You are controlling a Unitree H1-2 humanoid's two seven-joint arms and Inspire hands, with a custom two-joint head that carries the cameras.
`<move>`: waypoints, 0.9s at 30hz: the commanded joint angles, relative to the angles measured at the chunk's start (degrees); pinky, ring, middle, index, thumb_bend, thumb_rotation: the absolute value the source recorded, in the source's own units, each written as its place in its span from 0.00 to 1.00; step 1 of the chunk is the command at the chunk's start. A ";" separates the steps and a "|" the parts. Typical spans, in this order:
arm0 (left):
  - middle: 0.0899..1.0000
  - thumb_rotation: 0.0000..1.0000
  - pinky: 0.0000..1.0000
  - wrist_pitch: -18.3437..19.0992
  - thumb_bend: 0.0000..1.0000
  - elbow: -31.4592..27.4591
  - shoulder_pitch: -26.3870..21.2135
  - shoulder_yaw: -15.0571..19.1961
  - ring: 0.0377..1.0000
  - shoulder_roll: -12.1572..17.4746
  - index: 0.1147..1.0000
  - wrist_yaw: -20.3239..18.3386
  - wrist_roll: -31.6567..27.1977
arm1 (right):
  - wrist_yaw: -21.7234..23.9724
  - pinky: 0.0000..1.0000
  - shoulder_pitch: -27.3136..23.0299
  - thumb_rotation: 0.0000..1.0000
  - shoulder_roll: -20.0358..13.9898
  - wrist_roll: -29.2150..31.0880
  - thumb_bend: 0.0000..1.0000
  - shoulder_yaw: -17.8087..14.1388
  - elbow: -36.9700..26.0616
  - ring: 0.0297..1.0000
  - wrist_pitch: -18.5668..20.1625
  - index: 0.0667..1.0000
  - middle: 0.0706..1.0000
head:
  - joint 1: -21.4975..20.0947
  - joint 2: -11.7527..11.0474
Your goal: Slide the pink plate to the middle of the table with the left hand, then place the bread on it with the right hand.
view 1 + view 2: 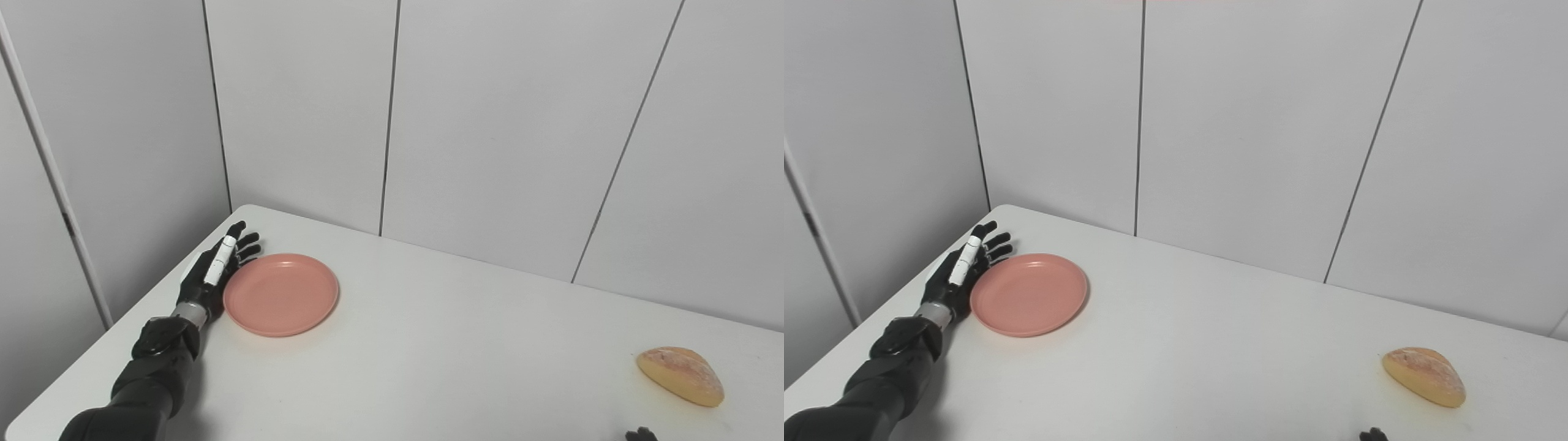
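The round, shallow pink plastic plate point(280, 294) is seen near the table's far-left corner, well apart from the middle, so the slide is judged not yet done. The black left hand point(215, 270), with a white strip along one finger, is set edge-on just beside the plate's left rim, fingers stretched out straight and slightly apart, nothing gripped. Whether the hand is touching the rim or merely beside it cannot be told. It is judged to be placed for a sideways push toward the centre.

The golden-brown crusty bread roll point(681, 375) is lying on the white table point(441, 361) at the near right, well apart from the plate, untouched. Only a dark tip of the right hand point(640, 435) is shown at the bottom edge, below the bread; its opening cannot be told.

Progress: early in step one. Left to do: plate to be pushed to mid-table, left hand to be cleared, bread to be grasped by the right hand and set on the plate.
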 commanded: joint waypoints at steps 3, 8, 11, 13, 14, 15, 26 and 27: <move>0.88 0.80 0.87 -0.03 0.92 0.08 -0.87 -0.40 0.87 -0.57 0.91 -1.49 0.29 | -1.13 1.00 -0.46 1.00 -2.45 -0.93 0.86 -1.92 3.37 0.96 2.82 1.00 1.00 | -0.23 0.07; 0.89 0.78 0.89 1.30 0.90 1.21 -1.35 0.89 0.88 -1.17 0.93 -2.53 -1.22 | -1.19 1.00 -0.48 1.00 -2.30 -1.02 0.86 -1.87 3.40 0.95 2.92 1.00 1.00 | -0.40 0.18; 0.88 0.78 0.90 1.68 0.92 0.96 -1.43 1.17 0.87 -1.90 0.94 -2.21 -1.42 | -1.19 1.00 -0.42 1.00 -2.20 -1.00 0.85 -1.85 3.29 0.95 3.06 1.00 1.00 | -0.50 0.26; 0.88 0.78 0.89 1.48 0.92 0.47 -1.32 1.23 0.86 -2.44 0.94 -2.10 -1.62 | -1.16 1.00 -0.40 1.00 -2.09 -1.00 0.85 -1.84 3.29 0.95 2.98 1.00 1.00 | -0.62 0.26; 0.85 0.76 0.86 1.44 0.93 0.26 -1.28 1.34 0.85 -2.68 0.93 -2.12 -1.80 | -1.16 0.99 -0.39 1.00 -2.03 -1.03 0.84 -1.83 3.29 0.94 2.89 1.00 1.00 | -0.64 0.26; 0.83 0.76 0.84 1.40 0.93 -0.14 -1.21 1.45 0.84 -3.03 0.92 -2.23 -1.97 | -1.16 0.99 -0.39 1.00 -1.96 -1.09 0.84 -1.81 3.31 0.94 2.74 1.00 1.00 | -0.75 0.28; 0.84 0.76 0.80 0.69 0.91 -2.67 -0.80 0.02 0.85 -5.21 0.92 -4.49 -1.47 | -1.16 0.98 -0.14 1.00 -1.64 -1.05 0.84 -1.77 2.62 0.93 2.99 1.00 1.00 | -1.25 0.53; 0.84 0.75 0.80 0.70 0.91 -2.66 -0.82 -0.05 0.85 -5.39 0.92 -4.47 -1.34 | -1.12 0.98 -0.13 1.00 -1.67 -1.06 0.84 -1.76 2.61 0.93 2.98 1.00 1.00 | -1.25 0.53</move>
